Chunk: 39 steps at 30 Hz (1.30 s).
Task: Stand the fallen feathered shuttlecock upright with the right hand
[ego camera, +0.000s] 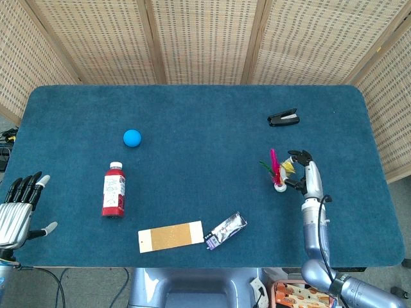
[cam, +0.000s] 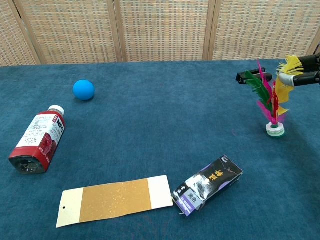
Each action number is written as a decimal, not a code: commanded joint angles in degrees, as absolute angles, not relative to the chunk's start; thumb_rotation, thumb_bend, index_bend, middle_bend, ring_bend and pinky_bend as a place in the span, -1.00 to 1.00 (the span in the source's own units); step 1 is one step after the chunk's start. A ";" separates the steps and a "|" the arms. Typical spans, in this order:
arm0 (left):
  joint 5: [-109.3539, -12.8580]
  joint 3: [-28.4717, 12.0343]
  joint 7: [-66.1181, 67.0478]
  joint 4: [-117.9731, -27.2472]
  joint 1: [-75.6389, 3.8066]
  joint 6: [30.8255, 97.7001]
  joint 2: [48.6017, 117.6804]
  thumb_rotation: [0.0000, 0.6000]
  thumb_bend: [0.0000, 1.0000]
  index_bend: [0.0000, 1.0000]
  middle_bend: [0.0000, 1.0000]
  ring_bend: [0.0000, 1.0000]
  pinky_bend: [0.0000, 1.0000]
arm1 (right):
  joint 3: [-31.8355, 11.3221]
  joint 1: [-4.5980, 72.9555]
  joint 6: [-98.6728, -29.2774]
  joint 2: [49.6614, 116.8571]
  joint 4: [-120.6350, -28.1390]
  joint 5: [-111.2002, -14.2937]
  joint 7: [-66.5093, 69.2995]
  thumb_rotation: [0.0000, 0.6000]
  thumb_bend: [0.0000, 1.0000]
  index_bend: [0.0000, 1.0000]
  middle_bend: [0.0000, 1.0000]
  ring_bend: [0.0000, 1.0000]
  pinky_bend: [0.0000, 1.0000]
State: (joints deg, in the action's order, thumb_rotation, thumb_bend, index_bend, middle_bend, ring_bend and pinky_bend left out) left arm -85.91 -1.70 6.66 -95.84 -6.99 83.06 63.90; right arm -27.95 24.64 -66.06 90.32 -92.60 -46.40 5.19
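Head view: the feathered shuttlecock (ego camera: 277, 174) stands base-down on the counter (ego camera: 192, 115) just left of the right robot hand (ego camera: 307, 174), whose fingertips pinch its yellow feather, while the left robot hand (ego camera: 18, 208) hangs released, fingers apart, at the far left counter edge. Chest view: the shuttlecock (cam: 271, 102) is near upright, its white base on the counter, feathers held at the right robot hand (cam: 300, 72). Judged step: placement; the next move calls for releasing the feather gently without tipping it.
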 commanded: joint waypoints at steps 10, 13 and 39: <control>-85.90 -1.53 6.84 -95.90 -7.05 82.74 63.92 1.00 -0.99 -1.00 -1.00 -1.00 -1.00 | -28.76 24.44 -66.73 90.58 -92.98 -45.16 7.16 1.00 -0.15 0.25 -0.55 -1.00 -0.94; -85.97 -1.44 6.89 -96.00 -7.09 82.61 63.89 1.00 -0.99 -1.00 -1.00 -1.00 -1.00 | -28.75 24.48 -65.61 90.43 -92.01 -44.03 7.59 1.00 -0.16 0.15 -0.66 -1.00 -0.98; -85.62 -1.81 5.80 -95.85 -6.77 83.36 63.41 1.00 -0.99 -1.00 -1.00 -1.00 -1.00 | -17.05 13.86 -73.27 80.86 -91.37 -69.04 18.93 1.00 -0.42 -0.97 -1.00 -1.00 -1.00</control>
